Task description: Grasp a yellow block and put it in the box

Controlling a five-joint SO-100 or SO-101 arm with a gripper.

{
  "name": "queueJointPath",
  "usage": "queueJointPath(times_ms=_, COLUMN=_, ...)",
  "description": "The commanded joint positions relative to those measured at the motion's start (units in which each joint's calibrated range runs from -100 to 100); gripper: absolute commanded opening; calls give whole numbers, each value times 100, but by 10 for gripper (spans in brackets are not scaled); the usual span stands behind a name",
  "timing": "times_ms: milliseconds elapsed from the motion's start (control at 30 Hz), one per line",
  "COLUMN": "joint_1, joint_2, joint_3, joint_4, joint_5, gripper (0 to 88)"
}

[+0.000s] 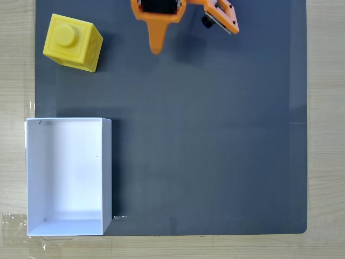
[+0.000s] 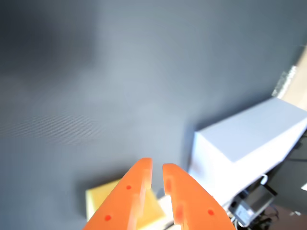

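Note:
The yellow block, a cube with one round stud on top, sits on the dark mat at the upper left of the fixed view. The white open-topped box stands empty at the lower left, well below the block. My orange gripper enters from the top edge, to the right of the block and apart from it. In the wrist view my gripper has its fingers nearly touching with nothing between them. The yellow block shows blurred behind the fingers, and the box lies to the right.
A dark grey mat covers most of the wooden table. An orange bracket with a black knob sticks out beside the gripper. Cables and small hardware show at the wrist view's lower right.

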Motion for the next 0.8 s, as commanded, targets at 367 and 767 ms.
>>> queueJointPath(times_ms=367, joint_1=799, joint_2=2654, joint_3=-5206, joint_4=2761, joint_5=150, gripper=33)
queueJointPath(times_ms=767, joint_1=2162, joint_2=4188, joint_3=-6861, joint_4=4751, joint_5=1703, gripper=81)
